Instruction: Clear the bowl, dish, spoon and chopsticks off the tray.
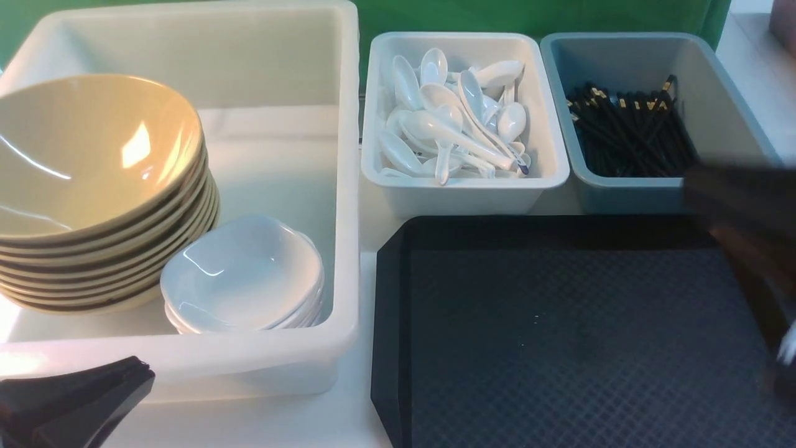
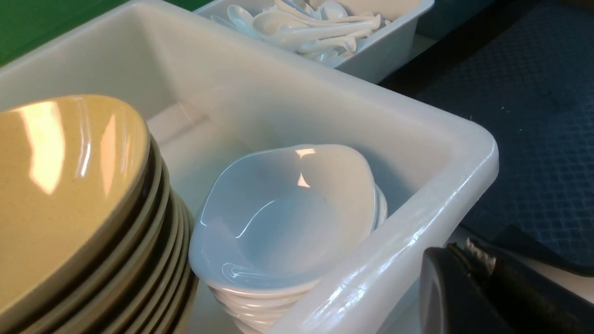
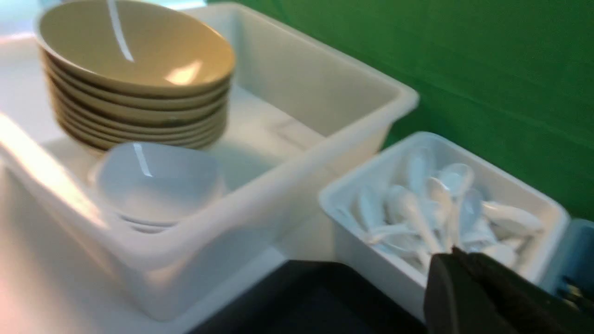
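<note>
We judge the clearing finished: the tray [image 1: 559, 323] lies bare, bowl [image 1: 93, 155] and dish [image 1: 242, 274] stacked in the big tub [image 1: 345, 186], both end effectors closed, empty.

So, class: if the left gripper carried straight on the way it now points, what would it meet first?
Probably the near wall of the large white tub: the left gripper, shut, points toward it in the front view. Beyond that wall sit the stacked white dishes. Depth is uncertain.

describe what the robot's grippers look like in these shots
Both are matte black. The left gripper shows flat, wedge-shaped fingers tapering toward the tip, and a ridged lighter strip runs along the seam in its wrist view. The right gripper has the same angular black shells; from the front it is only a dark blur.
</note>
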Robot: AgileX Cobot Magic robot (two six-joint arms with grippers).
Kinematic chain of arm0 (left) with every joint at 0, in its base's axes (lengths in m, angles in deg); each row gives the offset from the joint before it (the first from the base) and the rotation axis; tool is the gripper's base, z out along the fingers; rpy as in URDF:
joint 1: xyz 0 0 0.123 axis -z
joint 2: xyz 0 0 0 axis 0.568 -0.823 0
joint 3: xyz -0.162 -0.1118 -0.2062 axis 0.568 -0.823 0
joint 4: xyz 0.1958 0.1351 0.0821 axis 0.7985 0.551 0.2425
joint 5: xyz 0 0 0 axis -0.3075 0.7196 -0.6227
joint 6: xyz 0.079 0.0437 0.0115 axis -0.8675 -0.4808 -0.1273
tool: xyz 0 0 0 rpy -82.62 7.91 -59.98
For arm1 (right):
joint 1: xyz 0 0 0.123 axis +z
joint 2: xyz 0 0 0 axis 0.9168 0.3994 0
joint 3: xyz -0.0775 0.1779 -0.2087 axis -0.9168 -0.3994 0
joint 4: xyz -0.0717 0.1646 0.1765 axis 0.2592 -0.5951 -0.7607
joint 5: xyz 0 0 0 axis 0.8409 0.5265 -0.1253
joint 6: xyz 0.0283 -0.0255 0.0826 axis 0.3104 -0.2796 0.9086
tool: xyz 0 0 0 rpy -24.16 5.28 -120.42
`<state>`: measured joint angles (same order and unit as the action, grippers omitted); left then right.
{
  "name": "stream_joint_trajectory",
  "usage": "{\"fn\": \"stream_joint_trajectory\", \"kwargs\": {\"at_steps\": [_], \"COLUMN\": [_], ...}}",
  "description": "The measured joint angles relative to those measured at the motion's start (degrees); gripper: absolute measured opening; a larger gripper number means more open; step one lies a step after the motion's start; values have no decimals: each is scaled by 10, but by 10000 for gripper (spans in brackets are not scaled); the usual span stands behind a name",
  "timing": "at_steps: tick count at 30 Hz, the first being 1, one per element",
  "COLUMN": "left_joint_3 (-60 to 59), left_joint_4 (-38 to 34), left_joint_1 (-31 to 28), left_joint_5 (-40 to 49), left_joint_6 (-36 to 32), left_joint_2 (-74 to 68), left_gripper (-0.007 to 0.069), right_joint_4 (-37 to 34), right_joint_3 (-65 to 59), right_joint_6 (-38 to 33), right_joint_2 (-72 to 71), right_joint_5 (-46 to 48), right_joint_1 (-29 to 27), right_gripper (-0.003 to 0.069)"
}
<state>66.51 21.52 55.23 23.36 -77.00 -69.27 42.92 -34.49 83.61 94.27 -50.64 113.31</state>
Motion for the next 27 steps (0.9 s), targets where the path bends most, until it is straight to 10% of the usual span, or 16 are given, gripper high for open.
{"fn": "stream_joint_trajectory", "kwargs": {"at_steps": [8, 17, 27], "left_joint_3": [0, 0, 0], "left_joint_4": [0, -4, -4], "left_joint_1": [0, 0, 0], "left_joint_5": [0, 1, 1], "left_joint_6": [0, 0, 0], "left_joint_2": [0, 0, 0], "left_gripper": [-8, -8, -8], "right_joint_4": [9, 6, -166], "right_joint_3": [-223, -234, -305], "right_joint_6": [87, 106, -147], "right_joint_2": [-18, -144, -394], "right_joint_5": [-269, -143, -107], "right_joint_1": [0, -22, -226], "right_gripper": [35, 38, 42]}}
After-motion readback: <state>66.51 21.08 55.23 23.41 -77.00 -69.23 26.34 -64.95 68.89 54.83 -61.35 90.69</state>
